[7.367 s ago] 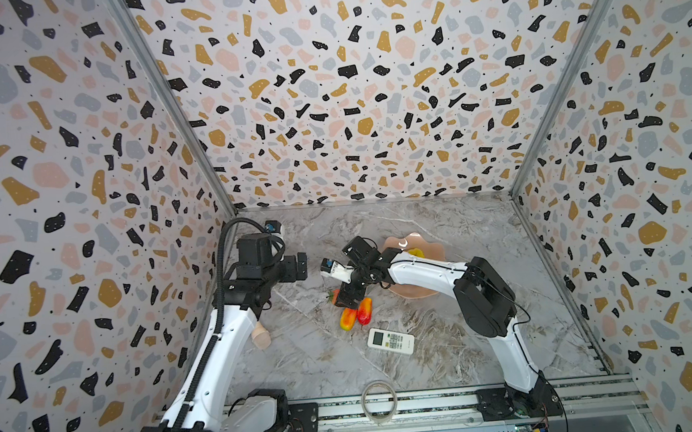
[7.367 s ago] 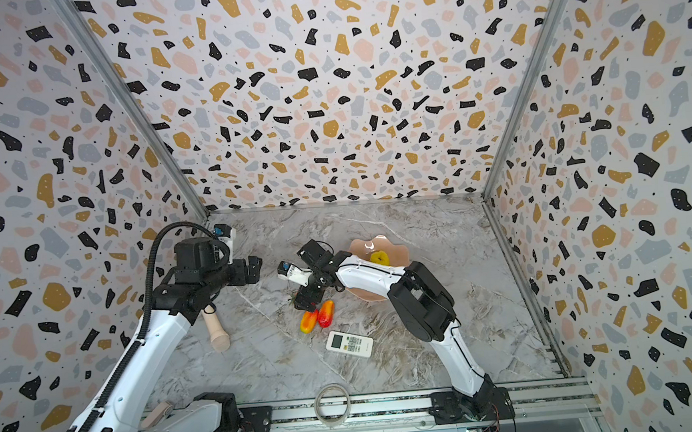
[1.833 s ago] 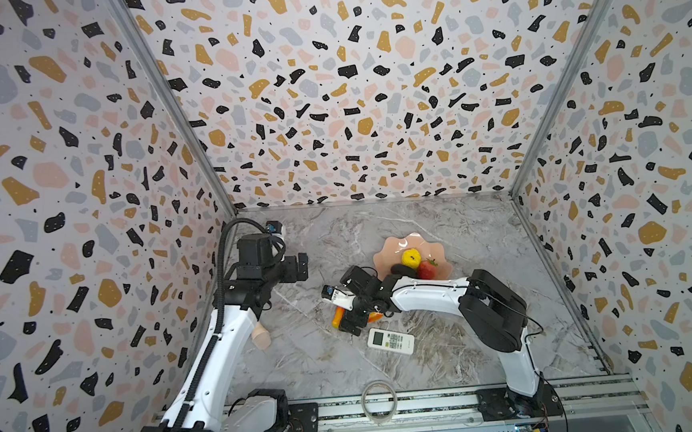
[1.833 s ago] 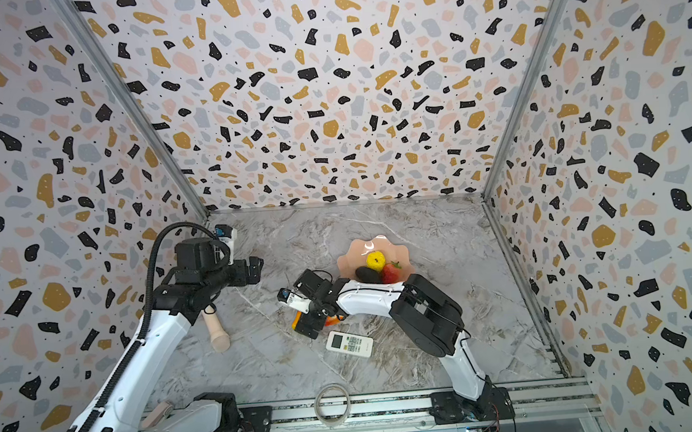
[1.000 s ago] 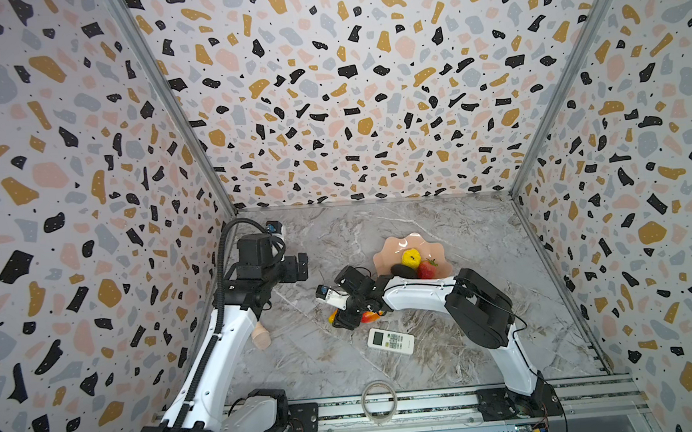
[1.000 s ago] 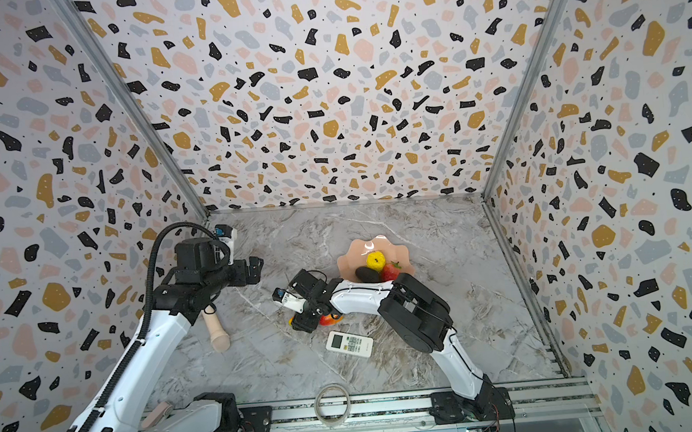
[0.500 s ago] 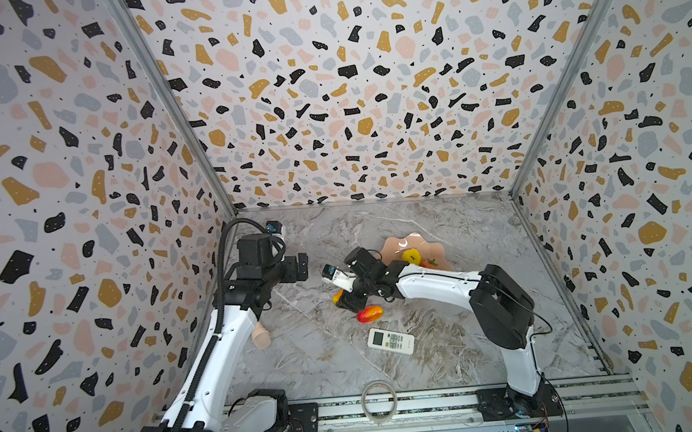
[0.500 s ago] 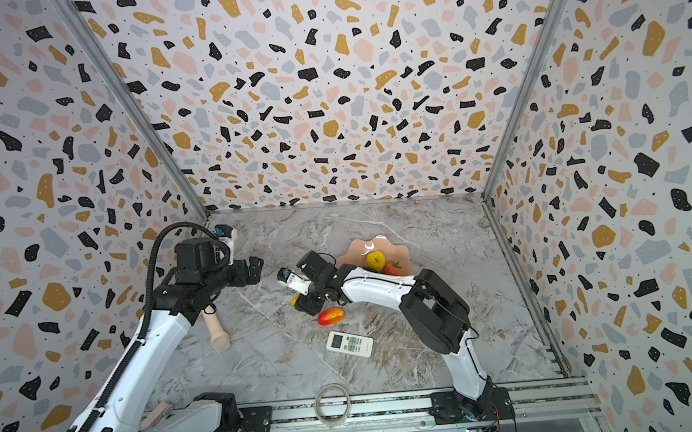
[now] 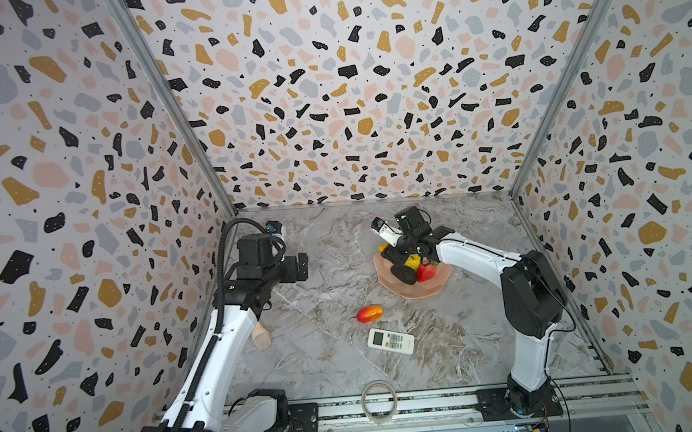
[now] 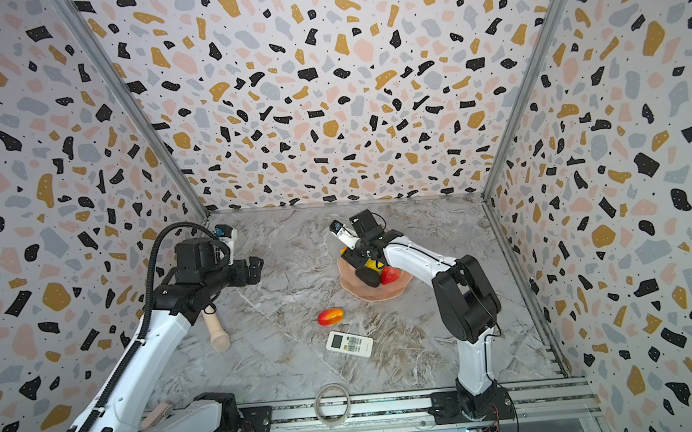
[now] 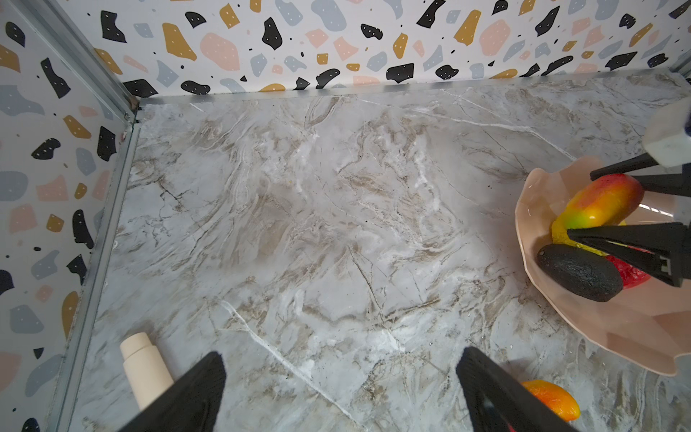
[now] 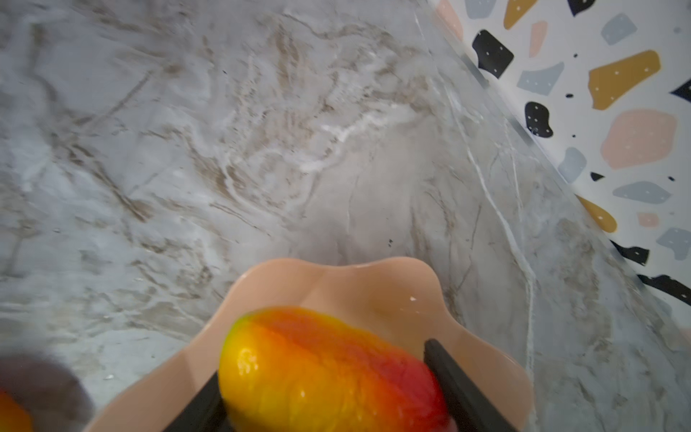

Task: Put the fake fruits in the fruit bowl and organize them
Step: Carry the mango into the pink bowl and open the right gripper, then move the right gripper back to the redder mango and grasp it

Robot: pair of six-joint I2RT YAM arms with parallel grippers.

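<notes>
Carried just now from mid-table to the fruit bowl's [image 9: 420, 290] far-left rim: mango [image 12: 329, 370], seemingly pinched by right gripper [image 11: 582, 205]. Left on table behind remote [image 9: 390, 341]: second mango [image 9: 369, 313]. Left gripper [image 11: 340, 353] spread, idle.

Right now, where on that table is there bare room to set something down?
Bare: between the left gripper and the fruit bowl, and behind the bowl. Crowded: the bowl, where the right gripper holds a mango, and around the remote.

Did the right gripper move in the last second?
Yes. The right gripper, shut on a mango, went from beside the remote control back to over the fruit bowl.
</notes>
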